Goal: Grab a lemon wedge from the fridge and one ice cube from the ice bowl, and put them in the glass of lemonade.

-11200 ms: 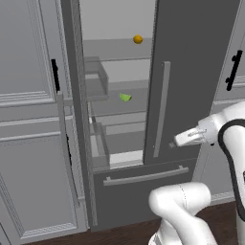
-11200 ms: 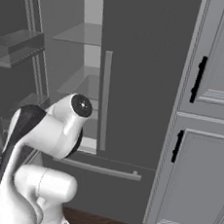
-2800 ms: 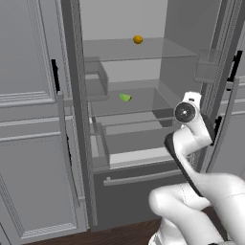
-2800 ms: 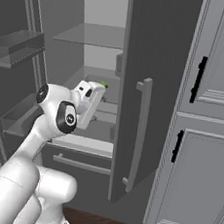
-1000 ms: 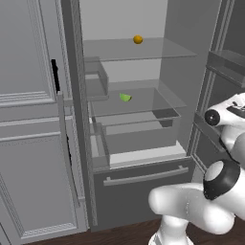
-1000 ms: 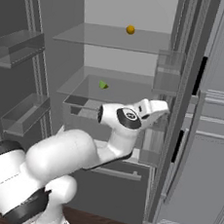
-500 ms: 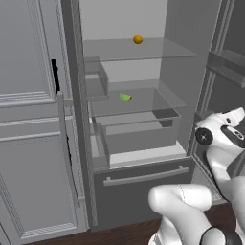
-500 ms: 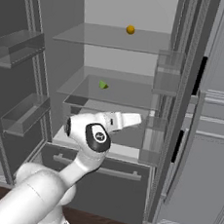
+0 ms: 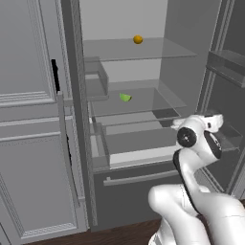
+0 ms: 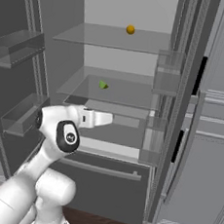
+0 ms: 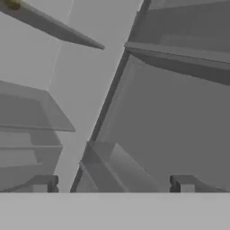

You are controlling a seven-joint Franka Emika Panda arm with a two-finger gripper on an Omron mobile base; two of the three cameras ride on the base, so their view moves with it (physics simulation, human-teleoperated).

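The fridge (image 9: pixel 72 72) stands with both doors swung wide, its pale inside showing glass shelves. The lemon wedge (image 9: pixel 125 97) (image 10: pixel 103 84), tiny and yellow-green, lies on the middle glass shelf. My gripper (image 10: pixel 108 118) (image 11: pixel 112 184) hovers in front of the lower shelves, below and slightly right of the wedge and well apart from it. Its fingertips (image 11: pixel 42 183) stand wide apart with nothing between them. In the hand view it faces the fridge's right inner wall. The ice bowl and the glass of lemonade are out of view.
A small round orange fruit (image 9: pixel 138 39) (image 10: pixel 130 29) sits on the top glass shelf. Door bins (image 10: pixel 168 71) line the open right door, and more bins (image 10: pixel 23 43) hang on the left one. A clear drawer (image 9: pixel 139 148) juts out below. Grey cupboards (image 9: pixel 28 95) flank the fridge.
The right fridge door, shut at first, now stands fully open. Over the last second my arm has folded and the hand has drawn back leftwards in front of the drawer.
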